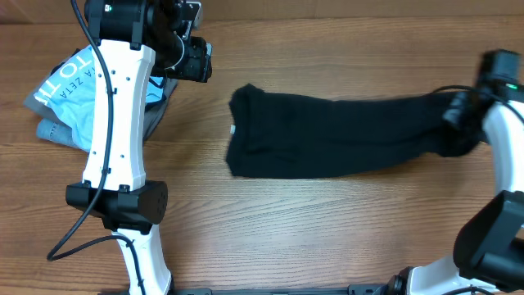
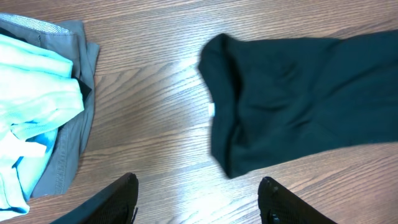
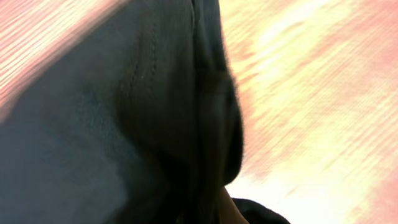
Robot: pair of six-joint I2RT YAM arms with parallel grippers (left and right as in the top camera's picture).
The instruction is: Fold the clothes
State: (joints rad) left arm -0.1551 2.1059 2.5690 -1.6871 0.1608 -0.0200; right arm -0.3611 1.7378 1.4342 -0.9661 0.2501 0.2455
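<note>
OVERHEAD: A black garment (image 1: 344,135) lies stretched in a long band across the middle of the wooden worktop (image 1: 327,238). Its left end is flat on the wood, and its right end is bunched at the right fingers (image 1: 460,111), which are closed on the fabric. The left fingers (image 1: 195,61) hang over bare wood near the far edge, apart from the garment's left end. A light blue shirt (image 1: 70,90) with white lettering sits crumpled at the left edge on a grey garment (image 1: 160,105).

LEFT WRIST: The two dark fingers stand parted at the bottom of the frame, with only wood grain between them and nothing held. Ahead of them is the rounded left end of the black garment (image 2: 292,99), a small white label (image 2: 211,111) showing at its edge. The light blue shirt (image 2: 31,93) and the grey garment (image 2: 74,124) lie at the left, well apart from the black cloth.

RIGHT WRIST: Black fabric (image 3: 143,112) fills most of the frame, hard up against the lens and hiding the fingers. Blurred worktop (image 3: 305,93) shows beside it.
</note>
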